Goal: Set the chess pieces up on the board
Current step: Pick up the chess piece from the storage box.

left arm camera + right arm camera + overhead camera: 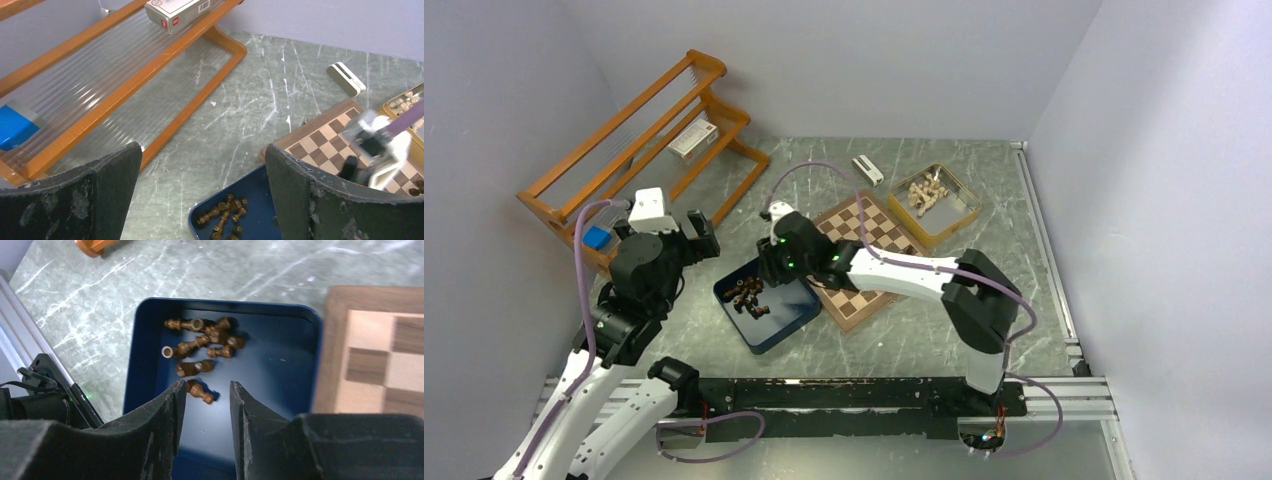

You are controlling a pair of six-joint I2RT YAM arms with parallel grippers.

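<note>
Your right gripper (206, 390) hangs part-open, empty, over small dark brown wooden chess pieces (202, 342) lying in the dark blue square box (280, 370). Your left gripper (202, 150): wide open, empty.

chess pieces (749, 297): dark brown, heaped on their sides, centre-left of frame
board (879, 228): checked, flat, turned diamond-wise, centre

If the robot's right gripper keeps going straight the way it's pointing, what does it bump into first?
Probably the lone dark chess piece lying beyond the right gripper, inside the blue box; depth is unclear.
</note>
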